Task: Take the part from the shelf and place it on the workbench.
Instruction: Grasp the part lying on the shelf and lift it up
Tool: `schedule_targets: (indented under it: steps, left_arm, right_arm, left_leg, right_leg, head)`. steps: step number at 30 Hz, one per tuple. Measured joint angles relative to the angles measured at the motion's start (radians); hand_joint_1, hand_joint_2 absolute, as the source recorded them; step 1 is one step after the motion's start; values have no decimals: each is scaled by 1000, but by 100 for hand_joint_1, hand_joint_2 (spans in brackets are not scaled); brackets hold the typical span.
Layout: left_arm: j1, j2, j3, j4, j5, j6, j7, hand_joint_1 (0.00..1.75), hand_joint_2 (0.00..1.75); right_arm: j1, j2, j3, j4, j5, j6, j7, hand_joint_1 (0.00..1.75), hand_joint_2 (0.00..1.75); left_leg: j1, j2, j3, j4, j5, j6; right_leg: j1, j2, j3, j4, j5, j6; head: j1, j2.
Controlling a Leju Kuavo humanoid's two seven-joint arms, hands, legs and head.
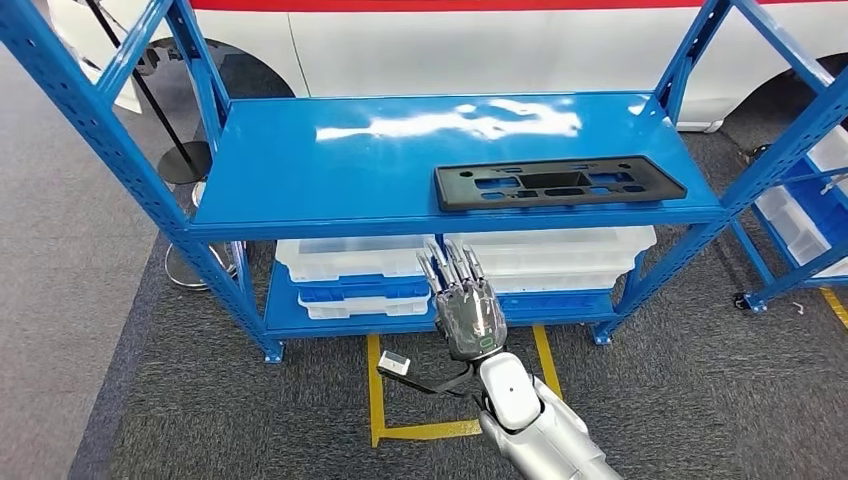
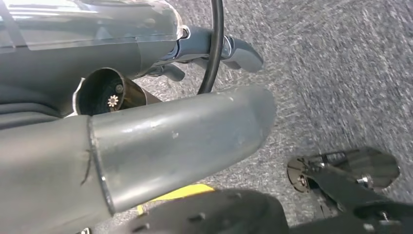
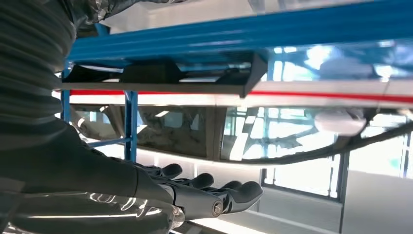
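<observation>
Blue shelf [image 1: 300, 170], black part [image 1: 558, 184] on top

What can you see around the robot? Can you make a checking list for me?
Surface: blue shelf, glossy top deck with glare.
Job's things: black part lies flat on the top deck, near the front edge, untouched.
Clutter: white bins on the lower deck.
Robot hands: right robot hand raised in front of the top deck's front edge, fingers apart, holding nothing; left robot hand hangs over the carpet, grip unclear.
Cables: black cable by the right wrist.
Surroundings: grey carpet, yellow floor tape, white car behind.
</observation>
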Motion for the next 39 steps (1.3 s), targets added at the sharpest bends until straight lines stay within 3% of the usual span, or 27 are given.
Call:
schedule_targets:
  steps: [2, 7, 9, 11, 13, 15, 17, 18, 19, 20, 22, 23, 25, 28, 30, 32, 33, 34, 35, 36, 38, 39]
  left_arm:
    - [0, 0, 1, 0, -1, 0, 0, 0, 0]
    - [0, 0, 1, 0, -1, 0, 0, 0, 0]
    - [1, 0, 4, 0, -2, 0, 0, 0, 0]
    - [2, -2, 12, 1, -2, 0, -1, 0, 0]
    - [1, -3, 21, 2, -3, -1, -2, 0, 0]
    - [0, -2, 26, 2, -5, -1, -3, 0, 0]
    - [0, -2, 30, 2, -5, -1, -3, 0, 0]
    - [1, -2, 31, 2, -6, -2, -3, 0, 0]
    - [2, -2, 33, 2, -6, -2, -3, 0, 0]
    - [3, -2, 33, 2, -7, -2, -3, 0, 0]
    - [3, -2, 34, 2, -9, -2, -3, 0, 0]
    - [2, -2, 35, 2, -11, -2, -3, 0, 0]
    - [0, -2, 36, 2, -14, -2, -3, 0, 0]
    - [1, -2, 37, 2, -17, -2, -3, 0, 0]
    - [0, -2, 38, 2, -22, -2, -3, 0, 0]
    - [0, -2, 39, 2, -25, -3, -2, 0, 0]
    - [0, -2, 40, 2, -25, -3, -2, 0, 0]
    - [1, -2, 41, 2, -26, -3, -2, 0, 0]
    - [1, -2, 41, 2, -26, -3, -2, 0, 0]
    - [1, -2, 41, 2, -27, -3, -2, 0, 0]
    - [1, -3, 42, 2, -28, -3, -2, 0, 0]
    - [1, -3, 42, 2, -29, -3, -2, 0, 0]
  right_arm:
    - [-3, -6, 0, 7, 0, 17, 2, 0, 175]
    - [-3, -8, 0, 11, 0, 24, 2, 0, 175]
    - [-3, -16, -1, 20, -11, 35, -2, 0, 87]
    - [-2, -27, -29, 30, -82, 48, -46, 0, 0]
    - [1, -33, -66, 35, -152, 59, -94, 0, 0]
    - [3, -32, -80, 34, -163, 65, -104, 0, 0]
    - [6, -32, -85, 34, -166, 65, -106, 0, 0]
    - [8, -32, -86, 34, -168, 65, -108, 0, 0]
    - [11, -32, -87, 34, -170, 65, -109, 0, 0]
    - [12, -32, -87, 34, -171, 64, -110, 0, 0]
    - [14, -32, -90, 34, -172, 63, -112, 0, 0]
    - [13, -32, -92, 33, -172, 63, -112, 0, 0]
    - [13, -32, -97, 30, -172, 62, -112, 0, 0]
    - [15, -32, -104, 20, -172, 62, -112, 0, 0]
    - [17, -32, -112, 9, -172, 62, -112, 0, 0]
    - [20, -33, -118, 2, -172, 62, -112, 0, 0]
    - [23, -33, -119, 1, -172, 62, -112, 0, 0]
    - [27, -34, -121, 0, -172, 63, -112, 0, 0]
    - [30, -34, -123, -1, -172, 63, -111, 0, 0]
    - [32, -35, -125, -4, -172, 63, -110, 0, 0]
    - [33, -37, -131, -13, -172, 62, -110, 0, 0]
    - [32, -37, -134, -17, -172, 62, -110, 0, 0]
  left_leg:
    - [-2, 0, 0, 0, -1, 3]
    - [-3, 0, 1, 0, -2, 4]
    - [-6, -2, 3, 1, -4, 7]
    - [-13, -3, 10, 3, -11, 1]
    - [-17, -2, 11, 19, -30, -16]
    - [-13, -1, -24, 93, -74, -31]
    - [-7, -1, -91, 222, -126, -41]
    - [-3, -1, -118, 267, -134, -45]
    - [0, -1, -128, 278, -124, -48]
    - [2, 0, -116, 245, -93, -50]
    - [6, -1, -56, 117, -23, -50]
    - [5, -2, -28, 57, -3, -48]
    - [1, -4, -3, 6, 1, -39]
    - [-1, -2, 0, -3, 4, -17]
    - [0, 1, 4, -10, 6, -3]
    - [-2, 5, 5, -10, 4, 5]
    - [-5, 6, 5, -9, 3, 8]
    - [-7, 7, 6, -8, 1, 9]
    - [-9, 8, 8, -7, -1, 10]
    - [-11, 9, 10, -6, -3, 11]
    - [-16, 12, 16, -3, -10, 7]
    - [-18, 14, 18, -2, -13, 4]
  right_leg:
    - [1, 0, -42, 77, -30, 1]
    - [1, 0, -60, 106, -34, 1]
    - [1, 0, -80, 125, -19, -1]
    - [11, 0, -31, -15, 65, -19]
    - [14, 0, 32, -164, 134, -40]
    - [6, 0, 40, -175, 136, -47]
    - [6, -2, 41, -175, 135, -49]
    - [6, -2, 41, -175, 134, -49]
    - [5, -1, 43, -175, 133, -49]
    - [4, 0, 46, -175, 131, -47]
    - [1, 4, 52, -173, 126, -40]
    - [2, 6, 54, -171, 123, -34]
    - [4, 8, 53, -172, 121, -23]
    - [4, 10, 52, -170, 116, -6]
    - [1, 7, 24, -106, 77, 0]
    - [2, 5, -42, 25, 17, 2]
    - [2, 5, -72, 82, -1, 2]
    - [2, 4, -90, 110, 0, 1]
    - [2, 4, -88, 98, 20, -3]
    - [4, 3, -67, 49, 54, -8]
    - [14, -11, -4, -89, 118, -24]
    - [19, -17, 18, -136, 132, -30]
  head:
    - [0, 0]
    - [0, 0]
    - [0, 0]
    - [0, 0]
    - [0, 0]
    - [-2, 0]
    - [-3, 0]
    - [-3, 0]
    - [-3, 0]
    - [-3, 0]
    - [-3, 0]
    - [-3, 0]
    - [-2, 0]
    - [-2, 0]
    - [-2, 0]
    - [-1, 0]
    - [-1, 0]
    - [-1, 0]
    - [-2, 0]
    - [-1, 0]
    - [-1, 0]
    - [-2, 0]
